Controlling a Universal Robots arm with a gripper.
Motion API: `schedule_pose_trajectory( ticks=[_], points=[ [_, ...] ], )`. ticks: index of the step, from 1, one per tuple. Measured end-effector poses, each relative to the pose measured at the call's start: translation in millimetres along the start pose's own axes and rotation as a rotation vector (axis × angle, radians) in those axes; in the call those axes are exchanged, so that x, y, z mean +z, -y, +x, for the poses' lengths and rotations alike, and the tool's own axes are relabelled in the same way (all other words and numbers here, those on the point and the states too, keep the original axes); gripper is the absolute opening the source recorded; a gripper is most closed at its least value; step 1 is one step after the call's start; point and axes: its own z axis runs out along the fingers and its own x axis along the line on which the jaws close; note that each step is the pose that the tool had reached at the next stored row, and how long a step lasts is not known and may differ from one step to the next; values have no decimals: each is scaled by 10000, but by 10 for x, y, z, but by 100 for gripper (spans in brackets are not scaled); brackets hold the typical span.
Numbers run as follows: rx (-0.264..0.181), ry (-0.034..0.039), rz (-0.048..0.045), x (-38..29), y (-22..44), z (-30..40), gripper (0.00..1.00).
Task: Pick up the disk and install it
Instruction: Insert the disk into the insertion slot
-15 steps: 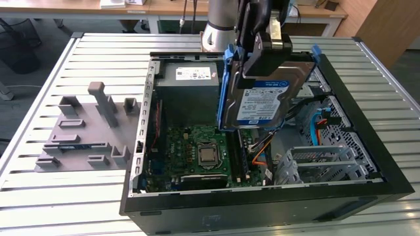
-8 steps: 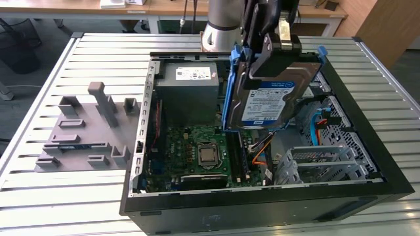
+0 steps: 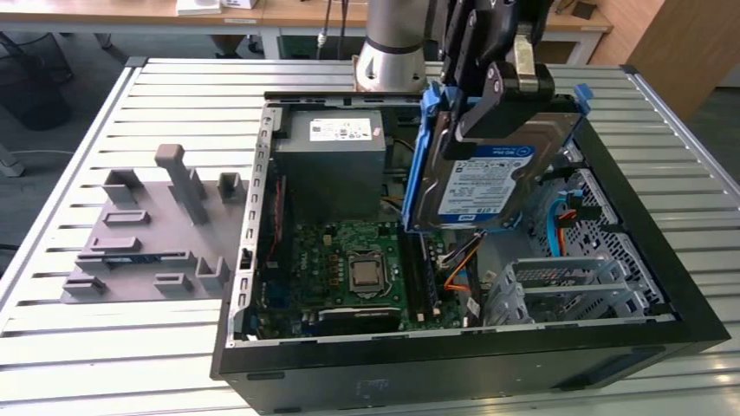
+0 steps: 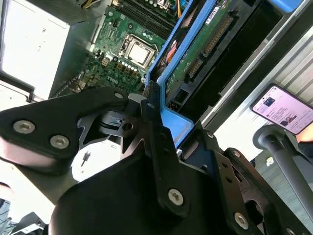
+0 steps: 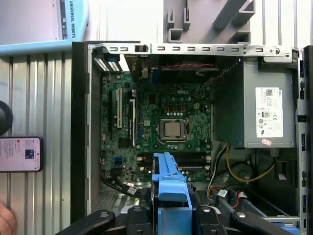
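The disk (image 3: 486,178) is a silver drive with a blue-and-white label and blue side rails. It hangs on edge, tilted, above the middle of the open computer case (image 3: 647,260). My gripper (image 3: 500,104) is shut on its upper end, coming down from above. In the second wrist view the disk (image 4: 195,46) shows its green circuit board and a blue rail, running away from the gripper (image 4: 159,125) over the motherboard. In the first wrist view the disk's blue rail (image 5: 168,181) sticks out from the gripper (image 5: 168,218) above the case floor.
Inside the case lie the motherboard (image 3: 353,260), the grey power supply (image 3: 335,152) and a metal drive bay (image 3: 567,286) at the exterior view's right front. A grey fixture (image 3: 151,234) sits on the slatted table at that view's left. A phone (image 5: 19,154) and a hand (image 5: 4,220) are beside the case.
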Motion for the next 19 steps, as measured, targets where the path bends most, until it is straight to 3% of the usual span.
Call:
schedule_pose_trajectory(
  ticks=[6,9,15,19],
  points=[
    [0,1,0,0,5,119,37],
    [1,1,1,1,24,143,37],
    [1,1,-12,0,210,154,37],
    [1,0,-14,2,288,186,37]
  ],
)
